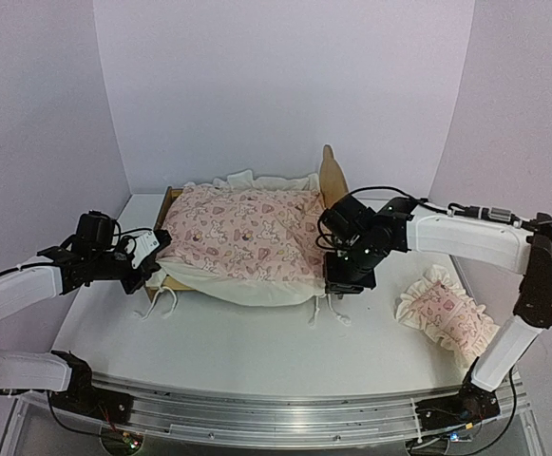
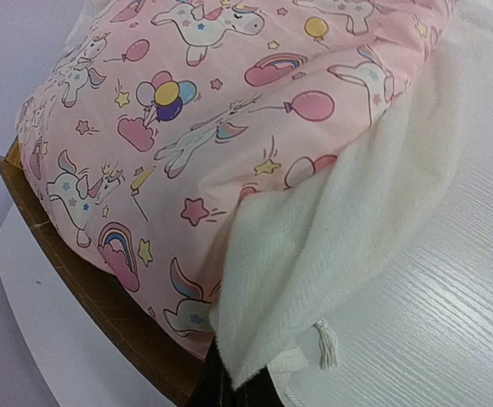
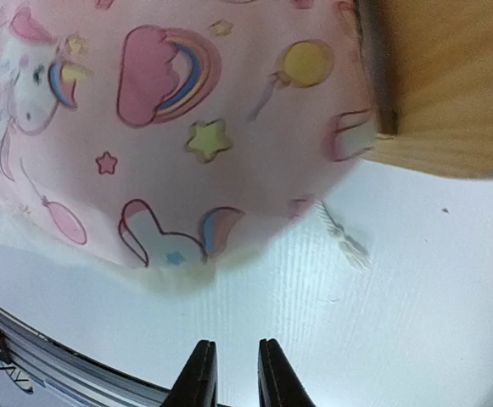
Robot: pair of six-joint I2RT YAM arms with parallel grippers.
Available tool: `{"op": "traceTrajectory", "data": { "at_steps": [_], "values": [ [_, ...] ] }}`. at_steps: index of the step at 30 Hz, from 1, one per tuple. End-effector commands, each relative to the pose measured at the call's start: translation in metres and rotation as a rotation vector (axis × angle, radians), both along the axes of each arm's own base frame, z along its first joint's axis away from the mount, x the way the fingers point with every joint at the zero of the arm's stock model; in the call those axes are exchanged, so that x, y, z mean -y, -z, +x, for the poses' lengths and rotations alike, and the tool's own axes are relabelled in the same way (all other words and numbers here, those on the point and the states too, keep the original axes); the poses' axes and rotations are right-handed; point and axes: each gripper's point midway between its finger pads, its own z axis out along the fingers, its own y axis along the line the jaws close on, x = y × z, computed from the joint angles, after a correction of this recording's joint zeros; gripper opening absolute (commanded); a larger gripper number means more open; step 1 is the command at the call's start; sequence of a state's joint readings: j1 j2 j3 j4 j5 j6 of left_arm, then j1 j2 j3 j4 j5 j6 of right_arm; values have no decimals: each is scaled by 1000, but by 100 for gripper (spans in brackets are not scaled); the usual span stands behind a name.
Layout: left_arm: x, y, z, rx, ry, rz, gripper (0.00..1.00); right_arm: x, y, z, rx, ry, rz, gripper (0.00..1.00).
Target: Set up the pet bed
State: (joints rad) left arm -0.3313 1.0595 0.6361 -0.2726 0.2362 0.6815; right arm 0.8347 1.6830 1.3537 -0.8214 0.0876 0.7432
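The quilt [image 1: 242, 233] covers nearly all of the bed frame [image 1: 170, 197]; from above, only a left corner and one headboard ear show. The left tool [image 1: 156, 252] has its tips lost against the quilt's edge. Its own camera catches just a dark sliver of them at the bottom edge, under cream cloth. The right tool [image 3: 238, 377] is cut off low in its wrist view, tips slightly apart; the wood there is blurred. The right arm [image 1: 508, 347] hides a corner of the pillow [image 1: 442, 313].

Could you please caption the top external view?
Pink quilt draped over the pet bed between left arm and right arm, ruffled pillow aside.
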Motion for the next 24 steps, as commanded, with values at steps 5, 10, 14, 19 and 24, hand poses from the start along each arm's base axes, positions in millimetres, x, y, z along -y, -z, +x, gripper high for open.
{"op": "traceTrajectory", "data": {
  "at_steps": [5, 10, 14, 19, 24],
  "values": [
    [23, -8, -58, -62, 322, -17, 49, 17, -13, -5, -24, -53, -101, 33],
    [18, -17, -70, -3, 360, 23, 61, 4, -50, 1, 89, -135, -57, 32],
    [23, -42, -67, 49, 380, 0, 63, -13, -91, 7, 195, -204, 0, 34],
    [37, -78, -33, 64, 309, -106, 61, -2, -146, 36, 404, -142, -32, 41],
    [27, -74, 23, 114, 150, -31, 60, 18, -174, 65, 533, -80, -123, 51]
  ]
}}
